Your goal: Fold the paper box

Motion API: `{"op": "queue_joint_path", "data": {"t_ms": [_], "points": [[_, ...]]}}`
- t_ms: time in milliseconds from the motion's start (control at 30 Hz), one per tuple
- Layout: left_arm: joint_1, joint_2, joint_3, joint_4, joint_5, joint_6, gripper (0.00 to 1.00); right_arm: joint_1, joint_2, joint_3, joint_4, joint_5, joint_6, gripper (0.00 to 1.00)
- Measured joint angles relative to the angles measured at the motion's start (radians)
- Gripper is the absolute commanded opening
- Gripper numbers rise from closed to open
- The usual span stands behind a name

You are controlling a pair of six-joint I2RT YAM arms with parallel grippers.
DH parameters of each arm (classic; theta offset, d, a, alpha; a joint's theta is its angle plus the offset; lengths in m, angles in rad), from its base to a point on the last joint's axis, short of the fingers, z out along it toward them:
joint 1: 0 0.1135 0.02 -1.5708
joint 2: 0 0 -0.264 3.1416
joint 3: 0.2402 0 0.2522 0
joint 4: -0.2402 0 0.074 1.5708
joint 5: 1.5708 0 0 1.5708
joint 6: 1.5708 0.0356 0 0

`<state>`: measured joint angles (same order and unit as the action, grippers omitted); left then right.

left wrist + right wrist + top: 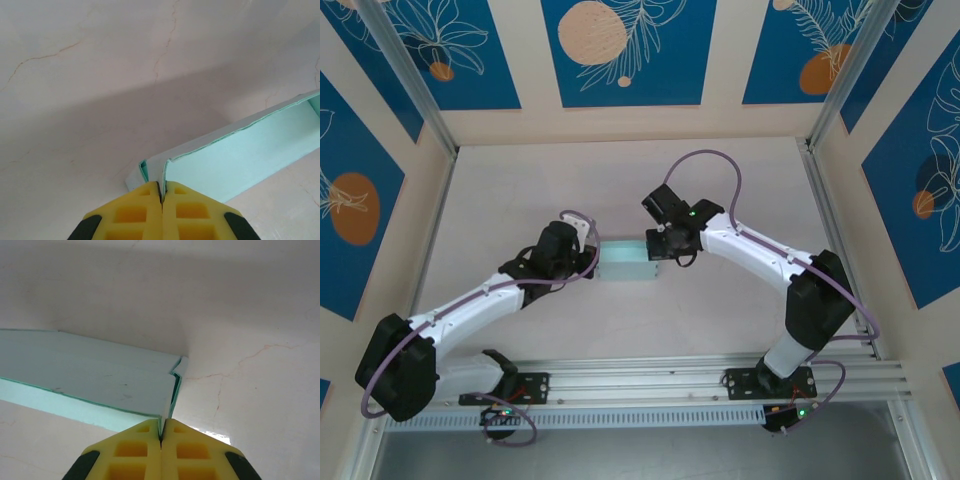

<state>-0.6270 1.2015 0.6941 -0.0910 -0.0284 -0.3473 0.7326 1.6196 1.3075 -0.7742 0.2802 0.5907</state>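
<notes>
Clamped at both ends, standing open between.
Nearest the left gripper point(161, 189), pinched tight between its yellow pads point(132, 215): a thin end edge of the paper box point(240, 155). Same at the right gripper point(161, 426), closed on the opposite end's card flap. Past the fingertips, spanning from one tool to the other, with the pale marbled table point(620, 180) behind.
</notes>
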Motion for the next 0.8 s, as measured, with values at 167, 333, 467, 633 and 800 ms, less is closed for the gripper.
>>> {"op": "queue_joint_path", "data": {"t_ms": [167, 333, 467, 633, 800], "points": [[0.0, 0.0, 0.0, -0.002, -0.011, -0.015, 0.0, 0.0, 0.0, -0.006, 0.024, -0.014, 0.001, 0.06], [0.0, 0.006, 0.0, -0.001, -0.018, -0.024, 0.0, 0.005, 0.001, -0.006, 0.026, -0.013, 0.004, 0.02], [0.0, 0.006, -0.003, 0.001, -0.023, -0.037, 0.0, 0.023, 0.001, -0.016, 0.037, 0.02, 0.004, 0.0], [0.0, 0.006, -0.009, 0.01, -0.025, -0.06, 0.0, 0.058, 0.0, -0.052, 0.08, 0.103, 0.004, 0.0], [0.0, 0.008, -0.012, 0.019, -0.026, -0.089, 0.0, 0.081, 0.0, -0.056, 0.085, 0.149, 0.004, 0.0]]}}
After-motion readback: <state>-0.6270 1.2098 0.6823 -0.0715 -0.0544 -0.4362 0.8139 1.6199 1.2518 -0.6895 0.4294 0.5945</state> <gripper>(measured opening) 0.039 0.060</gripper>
